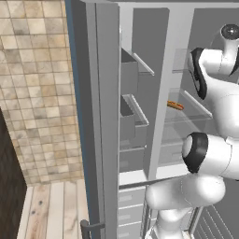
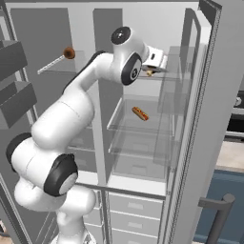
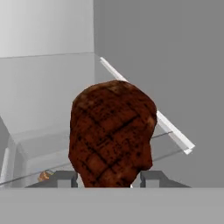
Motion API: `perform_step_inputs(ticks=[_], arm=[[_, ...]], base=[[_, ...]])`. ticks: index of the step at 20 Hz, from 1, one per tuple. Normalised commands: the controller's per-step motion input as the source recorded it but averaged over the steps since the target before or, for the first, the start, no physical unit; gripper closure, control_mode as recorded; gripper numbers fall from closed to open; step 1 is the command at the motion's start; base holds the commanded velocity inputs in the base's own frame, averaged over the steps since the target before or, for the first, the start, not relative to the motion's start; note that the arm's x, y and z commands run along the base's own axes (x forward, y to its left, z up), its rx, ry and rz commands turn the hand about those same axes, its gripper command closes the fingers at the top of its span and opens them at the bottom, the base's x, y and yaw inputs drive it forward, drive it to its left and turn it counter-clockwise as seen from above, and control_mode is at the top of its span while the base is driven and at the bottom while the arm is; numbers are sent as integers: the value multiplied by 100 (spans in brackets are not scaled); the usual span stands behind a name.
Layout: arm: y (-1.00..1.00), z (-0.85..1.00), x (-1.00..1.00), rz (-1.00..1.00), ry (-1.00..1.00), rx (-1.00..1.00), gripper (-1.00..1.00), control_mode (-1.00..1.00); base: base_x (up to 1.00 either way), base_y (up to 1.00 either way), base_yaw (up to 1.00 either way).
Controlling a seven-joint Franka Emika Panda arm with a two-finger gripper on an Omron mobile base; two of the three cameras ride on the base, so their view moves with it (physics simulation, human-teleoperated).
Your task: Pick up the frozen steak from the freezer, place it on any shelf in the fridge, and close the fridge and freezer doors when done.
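Kitchen, both doors open. In the left base view a beige tiled wall (image 1: 37,70) borders the freezer door (image 1: 105,116), which stands edge-on, flat and grey. Past it are the freezer's (image 1: 133,116) solid grey bins, and further right the fridge (image 1: 186,126), where an orange-brown sausage (image 1: 175,105) lies on a see-through glass shelf (image 1: 198,105).

The right base view adds what that angle hides. A small round dark-brown item (image 2: 69,52) sits at the end of a pale ledge in the freezer. The white arm reaches over the divider, and its gripper (image 2: 151,71) hangs in the upper fridge, above the shelf carrying the sausage (image 2: 140,113). The fridge door (image 2: 209,119) stands open at far right.

The hand view alone shows the grasp. The frozen steak (image 3: 111,135), a lumpy red-brown chunk scored with dark char lines, sits between the two dark fingertips (image 3: 65,178), which are closed against its sides. Behind it, a pale-edged shelf rim (image 3: 173,131) runs diagonally along a smooth grey wall.
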Motion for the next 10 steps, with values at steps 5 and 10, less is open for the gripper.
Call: perform_step_inputs(ticks=[5, 10], arm=[[-33, -34, 100, 9, 0, 10, 100, -100], [-25, -38, 100, 7, 0, 9, -100, -100]], base=[[0, 0, 0], [0, 0, 0]])
